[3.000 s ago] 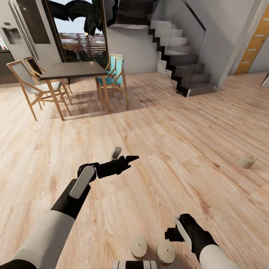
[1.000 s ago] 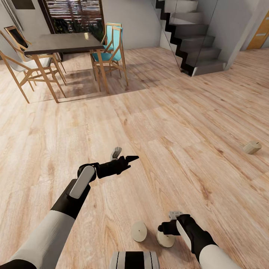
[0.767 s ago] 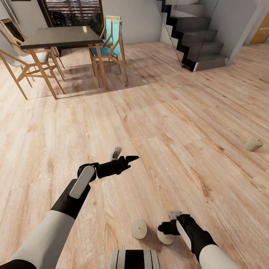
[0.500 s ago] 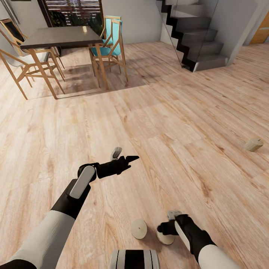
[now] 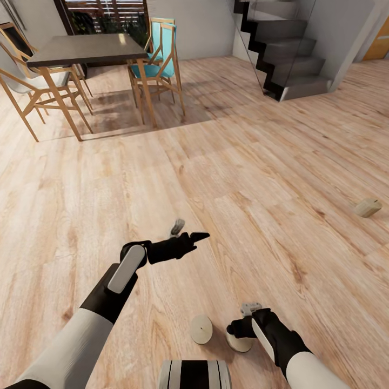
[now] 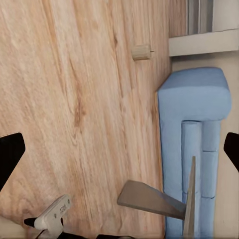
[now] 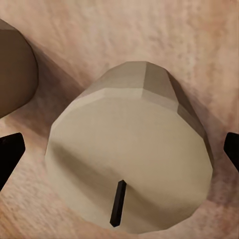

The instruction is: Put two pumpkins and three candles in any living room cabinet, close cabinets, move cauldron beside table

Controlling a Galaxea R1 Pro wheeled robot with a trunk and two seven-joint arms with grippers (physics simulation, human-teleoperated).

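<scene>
— While the right pincer point(image 5: 241, 319) hangs low over the wooden floor point(image 5: 259, 178), what sits under it?

— A beige candle point(image 5: 238, 342), upright, directly below it. In the right wrist view that candle point(image 7: 130, 164) lies between the two dark fingertips point(image 7: 10, 152) at the frame's edges, its flat top and short wick facing the camera. The jaws stand wide apart and touch nothing.

— And the other candles?

— A second candle point(image 5: 201, 329) stands just beside the first, on the side toward the left arm. A third candle point(image 5: 368, 207) stands upright on the floor, well apart from the right pincer, farther out and to its right.

— The left pincer point(image 5: 186, 233)?

— Held above bare floor, well ahead of the two near candles, spread open with nothing in it. Its wrist view shows a candle point(image 6: 141, 52) standing on the boards near a blue sofa point(image 6: 195, 124).

— Anything beyond?

— A dark tabletop point(image 5: 86, 49) with wooden chairs point(image 5: 162, 48) around it, and a staircase point(image 5: 286, 54), all far ahead of both pincers.
</scene>
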